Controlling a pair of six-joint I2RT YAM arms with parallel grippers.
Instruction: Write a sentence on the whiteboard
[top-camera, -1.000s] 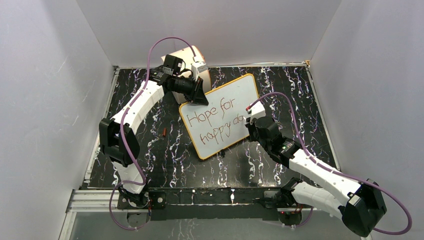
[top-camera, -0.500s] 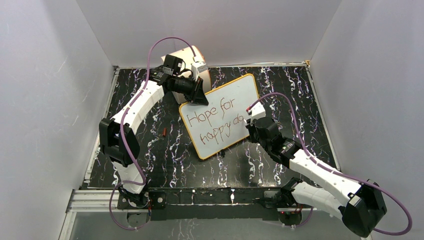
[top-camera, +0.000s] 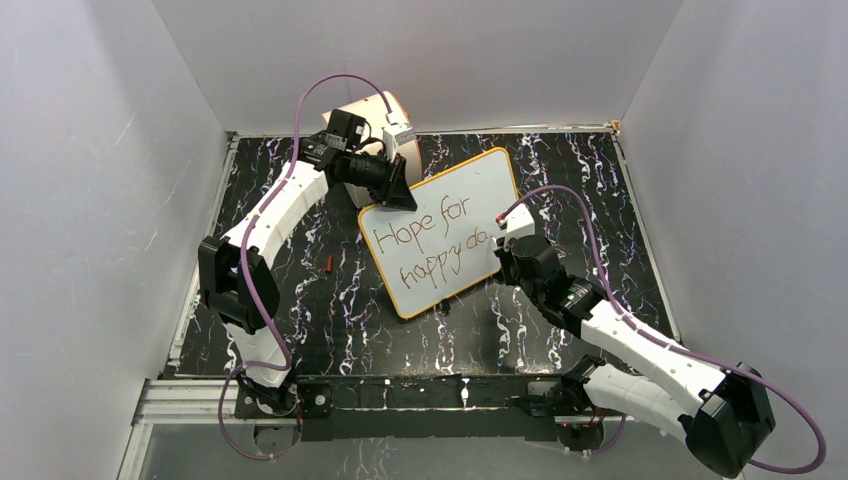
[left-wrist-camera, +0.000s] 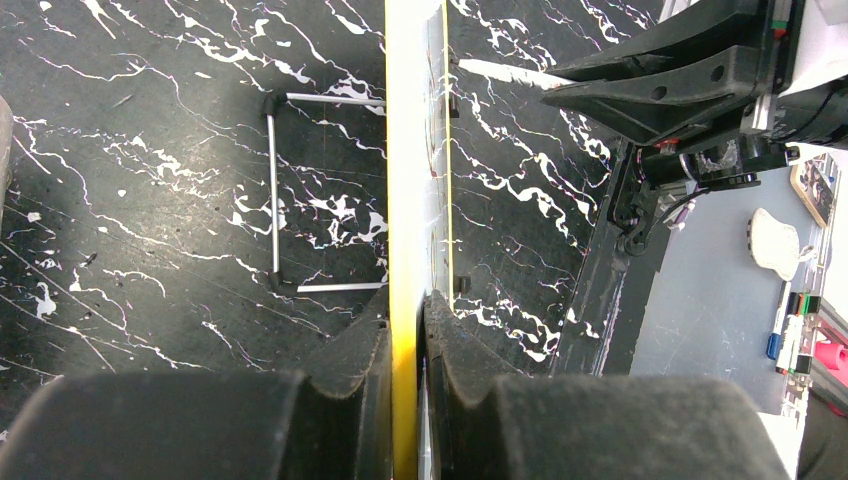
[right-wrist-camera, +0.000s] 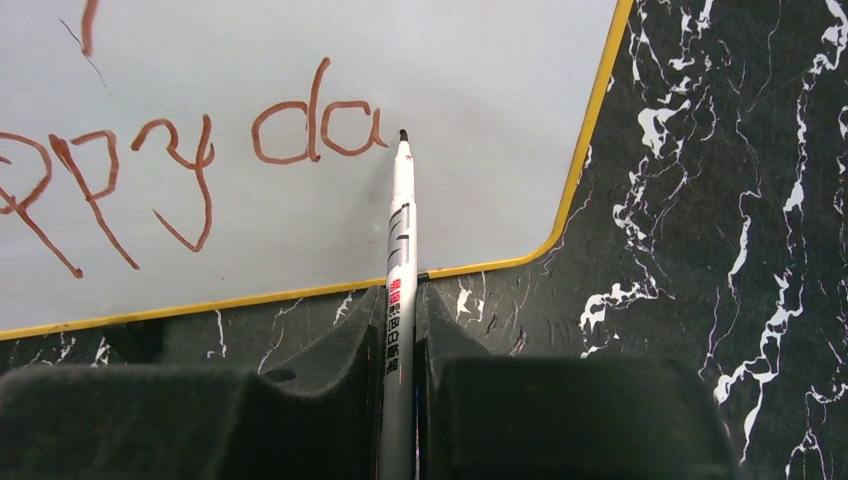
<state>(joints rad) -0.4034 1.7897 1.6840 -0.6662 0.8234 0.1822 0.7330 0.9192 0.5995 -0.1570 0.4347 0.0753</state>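
Note:
The whiteboard (top-camera: 470, 190), white with an orange-tan rim, stands tilted in the middle of the table. The sentence (top-camera: 425, 245) on it reads "Hope for" above "happy da" in red-brown marker. My left gripper (top-camera: 398, 195) is shut on the board's upper left edge; the left wrist view shows the yellow rim (left-wrist-camera: 403, 200) pinched between the fingers of the left gripper (left-wrist-camera: 408, 310). My right gripper (top-camera: 497, 250) is at the board's right side, shut on a white marker (right-wrist-camera: 402, 230). The marker's tip sits just right of the "da" (right-wrist-camera: 315, 125), above the right gripper (right-wrist-camera: 400, 300).
A cream cylinder drum (top-camera: 375, 110) stands behind the left gripper at the back. A small red-brown cap (top-camera: 328, 264) lies on the black marbled table left of the board. A wire stand (left-wrist-camera: 275, 190) shows behind the board. Grey walls close in three sides.
My right gripper has edged slightly to the right with the marker. The lettering looks the same, and the left arm has not moved.

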